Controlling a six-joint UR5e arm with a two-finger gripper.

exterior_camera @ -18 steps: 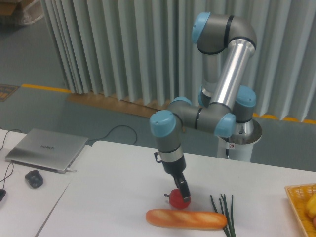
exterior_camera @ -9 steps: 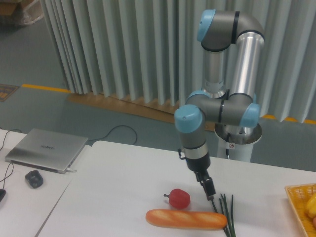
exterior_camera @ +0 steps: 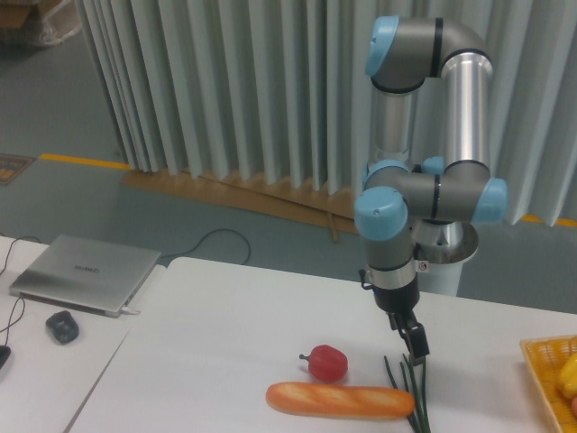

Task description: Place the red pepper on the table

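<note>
Release complete, withdrawal step. The red pepper [exterior_camera: 327,363] rests on the table [exterior_camera: 225,334] in the lower centre of the frame, its short dark stem pointing left, just above the baguette [exterior_camera: 340,400] and close to it; whether the two touch I cannot tell. My gripper [exterior_camera: 416,342] hangs to the right of the pepper, clear of it, above the tips of the green stalks [exterior_camera: 410,397] that lie at the baguette's right end. My fingers carry nothing; at this size I cannot tell whether they are spread or pressed together. A laptop [exterior_camera: 86,272] and a mouse [exterior_camera: 62,327] sit on the smaller desk at the left edge, and a yellow basket [exterior_camera: 545,374] shows at the lower right. I judge the placing done, since the pepper sits free on the tabletop. What remains calls only for lifting my arm clear without brushing the stalks or nudging the pepper.
</note>
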